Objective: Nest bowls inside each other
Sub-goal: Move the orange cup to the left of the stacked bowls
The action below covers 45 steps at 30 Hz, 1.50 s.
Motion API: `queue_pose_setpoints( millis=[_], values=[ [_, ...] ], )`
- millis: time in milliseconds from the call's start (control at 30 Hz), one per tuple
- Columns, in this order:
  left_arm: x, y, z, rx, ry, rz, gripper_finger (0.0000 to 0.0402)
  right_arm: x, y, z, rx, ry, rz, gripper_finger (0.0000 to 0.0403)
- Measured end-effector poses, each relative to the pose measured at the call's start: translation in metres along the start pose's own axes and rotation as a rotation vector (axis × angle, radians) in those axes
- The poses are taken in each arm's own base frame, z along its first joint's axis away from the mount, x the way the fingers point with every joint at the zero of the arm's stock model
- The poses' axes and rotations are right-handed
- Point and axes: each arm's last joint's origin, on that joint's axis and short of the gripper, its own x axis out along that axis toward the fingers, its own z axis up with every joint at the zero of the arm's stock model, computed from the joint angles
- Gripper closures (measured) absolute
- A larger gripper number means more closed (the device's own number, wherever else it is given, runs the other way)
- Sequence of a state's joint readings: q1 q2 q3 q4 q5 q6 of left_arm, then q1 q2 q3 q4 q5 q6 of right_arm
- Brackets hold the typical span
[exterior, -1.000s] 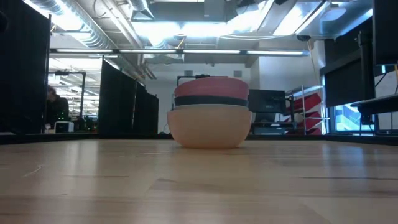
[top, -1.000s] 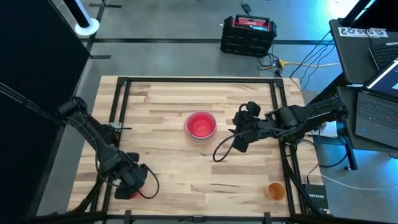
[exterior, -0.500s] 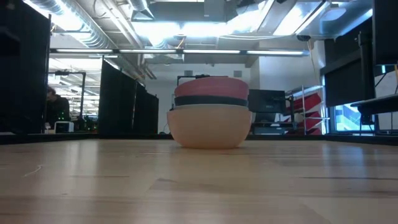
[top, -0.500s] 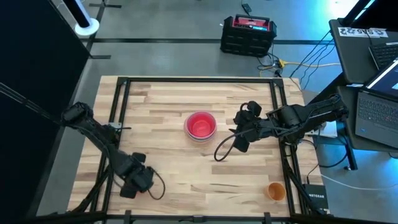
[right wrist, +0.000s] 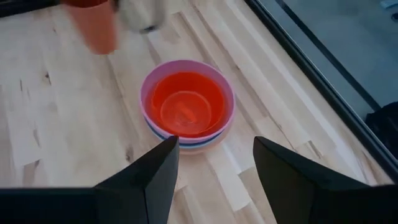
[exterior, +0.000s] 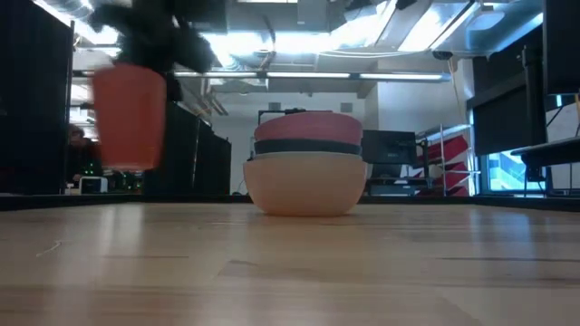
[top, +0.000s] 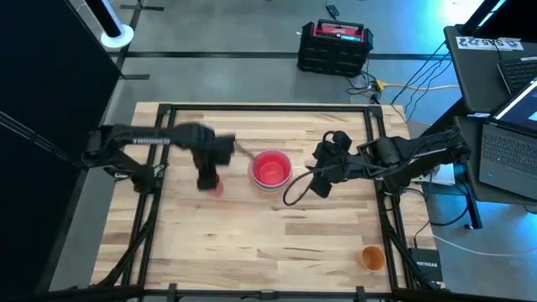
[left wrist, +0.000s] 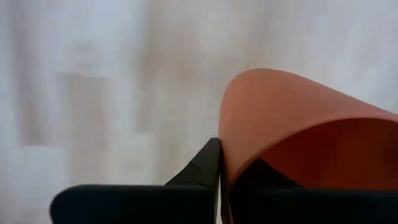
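A stack of nested bowls (top: 271,169) stands at the table's middle. Its base is cream, a dark band and a pink rim show above that in the low view (exterior: 305,172), and the top bowl's inside is red (right wrist: 186,106). My left gripper (top: 207,178) hangs just left of the stack, shut on a small red bowl (exterior: 129,116). My right gripper (right wrist: 214,180) stands open, above and to the right of the stack, holding nothing. A small orange bowl (top: 372,257) sits on the table near the right front corner. My left gripper pinches the small red bowl's wall at the rim (left wrist: 231,140), one finger outside (left wrist: 202,171) and one inside. The fingers point down from above. The bowl hangs below them, about upright and lifted clear of the table.
A black metal frame (top: 159,143) runs around the table top. A black and red box (top: 336,46) stands on the floor beyond the far edge, and laptops (top: 503,92) lie to the right. Bare wood (top: 277,243) lies in front of the stack.
My left gripper has swung quickly from the table's near left corner toward the far edge and to the right. It now hangs beside the stack. The small red bowl has come with it, lifted clear of the table. The stack and the orange bowl have not moved.
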State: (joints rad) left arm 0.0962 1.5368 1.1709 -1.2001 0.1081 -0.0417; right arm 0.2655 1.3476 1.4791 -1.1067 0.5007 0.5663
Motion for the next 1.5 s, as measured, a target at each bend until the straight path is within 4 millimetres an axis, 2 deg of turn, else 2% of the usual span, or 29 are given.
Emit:
queue_pose_setpoints(
  millis=[167,200,267,467,567,1200,1367,1500],
  values=[
    [-0.01,0.069,-0.001,-0.083,-0.024,0.008,0.0401,0.003,-0.005,0.004,0.029,-0.006,-0.02,0.021],
    [-0.011,0.078,-0.001,-0.091,-0.024,0.009,0.0401,0.004,-0.006,0.004,0.033,-0.006,-0.023,0.021],
    [-0.007,0.081,0.011,-0.084,-0.01,0.005,0.0401,0.004,-0.007,0.005,0.041,-0.006,-0.027,0.021],
    [0.002,0.085,0.051,-0.013,0.032,0.012,0.0401,0.005,-0.009,0.005,0.048,-0.003,-0.031,0.021],
    [0.009,0.084,0.062,0.019,0.076,0.036,0.0401,0.005,-0.009,0.005,0.055,0.0,-0.029,0.021],
    [0.026,0.058,0.077,0.112,0.067,0.086,0.0388,0.005,-0.01,0.0,0.059,0.05,-0.035,0.021],
    [0.025,0.054,0.077,0.136,0.062,0.087,0.0347,0.005,-0.01,0.0,0.059,0.05,-0.034,0.021],
    [0.016,0.053,0.076,0.118,0.082,0.084,0.031,0.005,-0.01,0.0,0.053,0.06,-0.019,0.021]
  ],
)
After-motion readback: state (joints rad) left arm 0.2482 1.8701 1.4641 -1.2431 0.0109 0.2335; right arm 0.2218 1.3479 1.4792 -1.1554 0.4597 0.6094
